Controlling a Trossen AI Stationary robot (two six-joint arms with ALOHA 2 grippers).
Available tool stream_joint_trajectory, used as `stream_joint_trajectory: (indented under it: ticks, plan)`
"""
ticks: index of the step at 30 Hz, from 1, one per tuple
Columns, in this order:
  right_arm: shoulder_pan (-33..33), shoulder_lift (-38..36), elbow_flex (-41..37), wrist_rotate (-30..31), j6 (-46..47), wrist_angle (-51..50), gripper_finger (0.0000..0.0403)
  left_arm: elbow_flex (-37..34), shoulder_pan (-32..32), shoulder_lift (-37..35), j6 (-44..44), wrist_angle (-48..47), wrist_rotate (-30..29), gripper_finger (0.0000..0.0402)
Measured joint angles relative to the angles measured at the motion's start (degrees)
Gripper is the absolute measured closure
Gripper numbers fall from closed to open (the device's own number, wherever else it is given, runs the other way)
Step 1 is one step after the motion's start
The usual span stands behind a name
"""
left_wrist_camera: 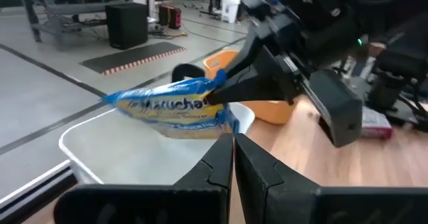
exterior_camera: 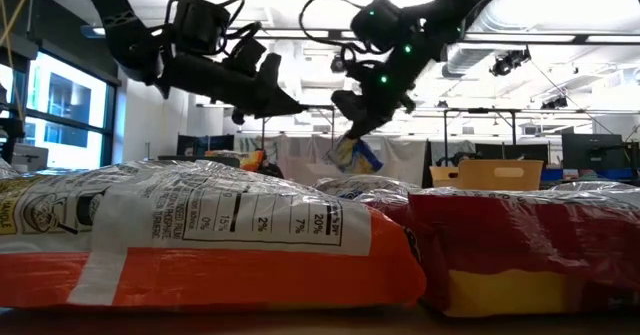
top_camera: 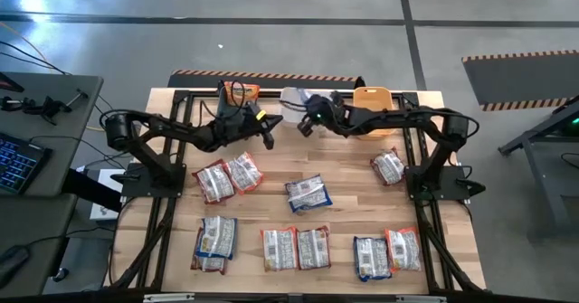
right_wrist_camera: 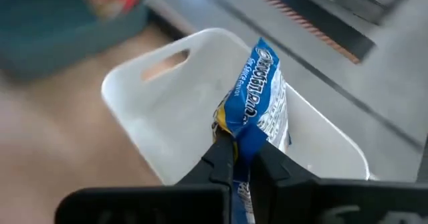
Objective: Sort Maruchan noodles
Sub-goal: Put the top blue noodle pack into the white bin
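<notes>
Nearest the front edge of the table point(top_camera: 344, 181): a row of Maruchan noodles packets lying unsorted — a pair at the left point(top_camera: 214, 241), a pair in the middle point(top_camera: 296, 248), a pair at the right point(top_camera: 386, 252).

Mid-table: two touching packets on the left point(top_camera: 227, 176), one blue-edged packet in the centre point(top_camera: 308, 193), one packet near the right arm's base point(top_camera: 388, 167). About ten packets are counted still loose on the wood; sorting is judged well short of finished.

Far edge, bins: a teal bin point(right_wrist_camera: 60, 23) with something orange-red inside, blurred; a white bin point(right_wrist_camera: 167, 117), in which no packet can be seen; an orange bin point(top_camera: 372, 99), contents not visible.

Right gripper point(right_wrist_camera: 242, 158): jaws closed on a blue packet point(right_wrist_camera: 257, 93), held by its end in the air directly over the white bin and not yet released. This drop is judged the step in hand.

Left gripper point(left_wrist_camera: 233, 158): jaws closed on nothing, held above the table near the far edge, pointed toward the blue packet.
</notes>
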Motion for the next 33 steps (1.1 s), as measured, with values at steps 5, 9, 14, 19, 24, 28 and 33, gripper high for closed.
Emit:
stream_joint_trajectory:
  ticks: [5, 9, 14, 19, 24, 28, 33]
  plan:
    - [2.67, 0.28, -8.60, 7.90, 10.21, 16.89, 0.0402, 3.42, 0.40, 3.30, -1.20, -0.08, -0.48, 0.0397]
    - [5.25, 0.28, -14.64, 15.60, 13.67, 27.34, 0.0403, 7.70, 0.75, 8.05, -0.51, -0.76, -0.30, 0.0397]
    - [6.22, 0.28, -18.32, 19.16, 17.68, 28.87, 0.0403, 13.65, 2.14, 12.64, -1.27, -4.94, 1.11, 0.0397]
    - [5.83, 0.28, -20.23, 18.07, 19.06, 28.92, 0.0402, 17.98, 2.66, 14.95, -1.28, -9.59, 1.51, 0.0396]
    - [4.98, 0.17, -20.98, 16.82, 14.18, 26.80, 0.0402, 18.77, 2.52, 15.38, -1.31, -11.25, 2.67, 0.0396]
    - [3.30, 0.09, -20.95, 12.89, 10.42, 26.39, 0.0402, 18.77, 2.52, 15.38, -1.36, -11.47, 2.67, 0.0396]
    - [2.78, -0.07, -20.98, 12.80, 9.95, 26.96, 0.0402, 18.77, 2.52, 15.38, -1.44, -11.47, 2.66, 0.0396]
